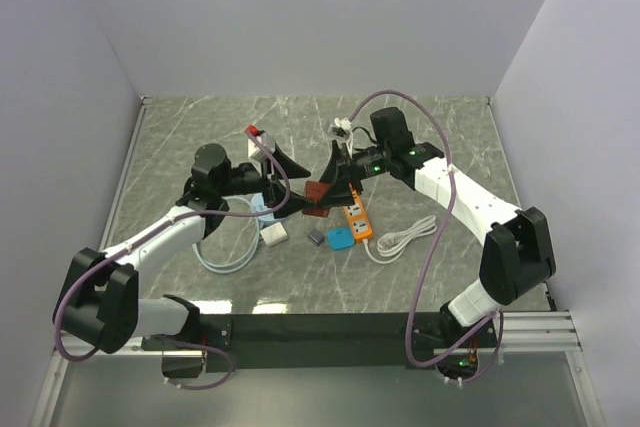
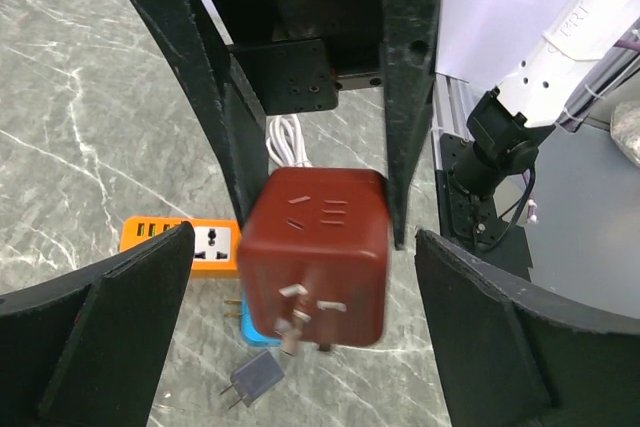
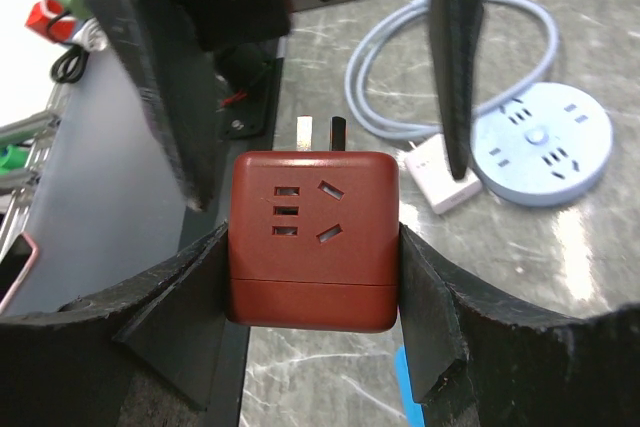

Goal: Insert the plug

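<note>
Right gripper: clenched on dark red cube-shaped plastic plug adapter | adapter: held above grey marbled table, prongs toward left gripper | left gripper: spread wide, flanking adapter, no contact | orange power strip: on table below.

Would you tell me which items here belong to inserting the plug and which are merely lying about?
Job: red cube plug, in the right gripper; open left gripper; probably the orange power strip.
Lying about: round blue socket, white charger, grey plug, blue adapter.
</note>
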